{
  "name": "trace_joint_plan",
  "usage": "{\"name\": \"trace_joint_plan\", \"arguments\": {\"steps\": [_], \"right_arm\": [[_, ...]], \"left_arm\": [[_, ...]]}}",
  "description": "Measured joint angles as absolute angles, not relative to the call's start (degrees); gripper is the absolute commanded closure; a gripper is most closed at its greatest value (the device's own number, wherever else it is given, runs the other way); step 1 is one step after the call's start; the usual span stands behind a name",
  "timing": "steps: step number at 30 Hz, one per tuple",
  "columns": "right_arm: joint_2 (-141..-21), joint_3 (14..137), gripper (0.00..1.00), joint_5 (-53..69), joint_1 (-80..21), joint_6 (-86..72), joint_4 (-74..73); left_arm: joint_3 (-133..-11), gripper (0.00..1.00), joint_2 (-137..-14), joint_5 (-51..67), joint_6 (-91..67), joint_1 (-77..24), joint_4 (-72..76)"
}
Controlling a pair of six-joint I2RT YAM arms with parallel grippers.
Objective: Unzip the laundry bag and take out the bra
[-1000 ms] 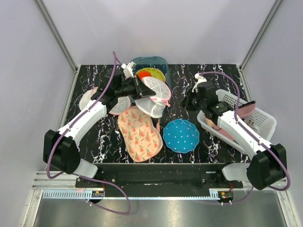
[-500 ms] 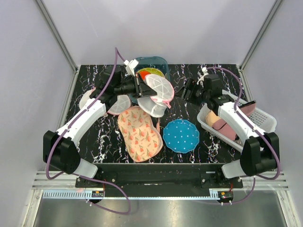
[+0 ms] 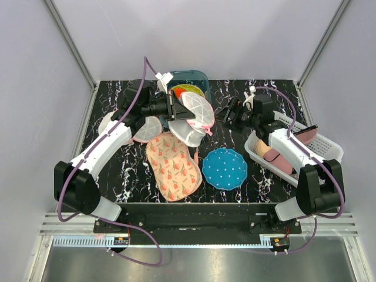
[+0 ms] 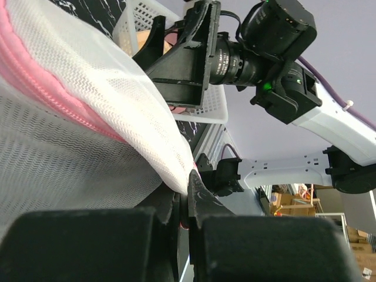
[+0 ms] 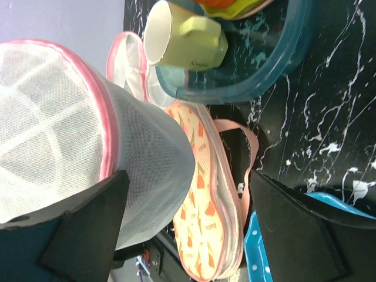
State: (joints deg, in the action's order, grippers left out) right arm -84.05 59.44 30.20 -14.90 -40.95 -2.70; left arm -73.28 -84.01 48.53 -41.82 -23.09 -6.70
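Black marbled counter (image 3: 229, 88) lies below the white mesh laundry bag (image 3: 194, 117), held raised just in front of the teal bin (image 3: 202, 75). No bra shows through the mesh. Left fingers (image 4: 223, 235) pinch its rim. Right fingers (image 5: 294, 229) stand spread, facing the pink zip trim (image 5: 108, 117). The zip pull, which I cannot pick out, should be found first, then drawn along the trim against a taut seam.

readable text: none | mug (image 5: 187, 35): small dark print, too blurred to read
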Motion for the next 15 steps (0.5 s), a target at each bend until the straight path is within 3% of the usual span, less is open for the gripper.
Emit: {"name": "trace_joint_plan", "arguments": {"steps": [8,15], "right_arm": [[-83.0,54.9,0.09,31.8,-14.8,-44.4,0.8],[-75.1,54.8,0.11,27.8,-10.2,-43.3,-2.3]], "left_arm": [[-75.1,1.0,-86.5,50.3,-41.6,-23.9,-6.8],[-75.4,1.0,-86.5,50.2,-40.2,-24.1,-7.8]]}}
